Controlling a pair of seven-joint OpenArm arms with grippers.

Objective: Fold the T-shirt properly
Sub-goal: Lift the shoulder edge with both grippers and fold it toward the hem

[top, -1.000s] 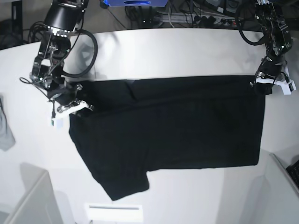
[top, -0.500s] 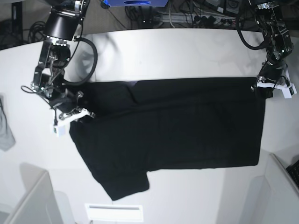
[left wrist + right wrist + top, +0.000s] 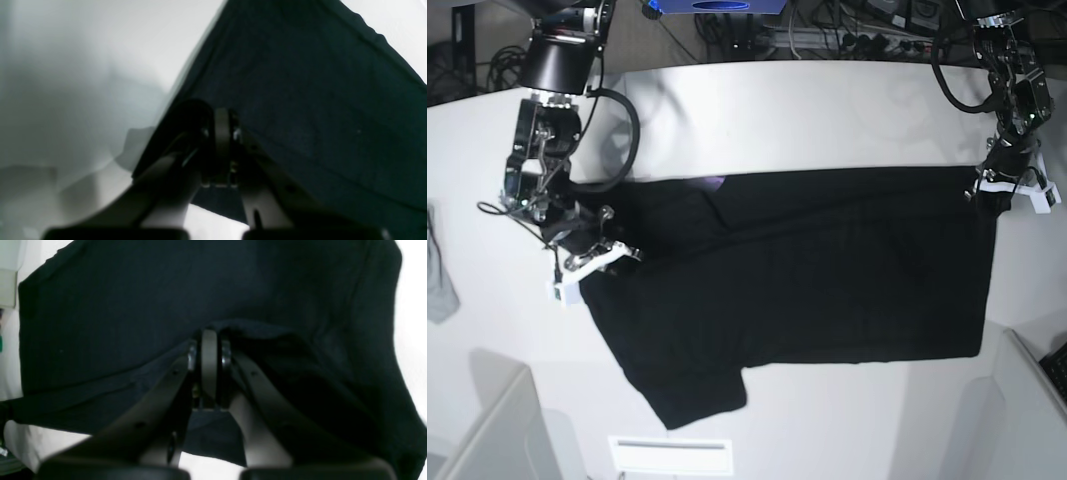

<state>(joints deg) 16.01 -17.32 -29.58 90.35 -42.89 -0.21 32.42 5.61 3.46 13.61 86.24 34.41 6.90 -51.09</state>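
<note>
We had the black T-shirt spread plain side up on the white table, its long axis running across the base view between our two arms. Our right gripper was clamped on the cloth at the sleeve end, and our left gripper was pinched on the far hem corner. Both held the same long edge, the rest of the shirt lying toward the table's near side. We judged the fold would carry that edge over the body.
</note>
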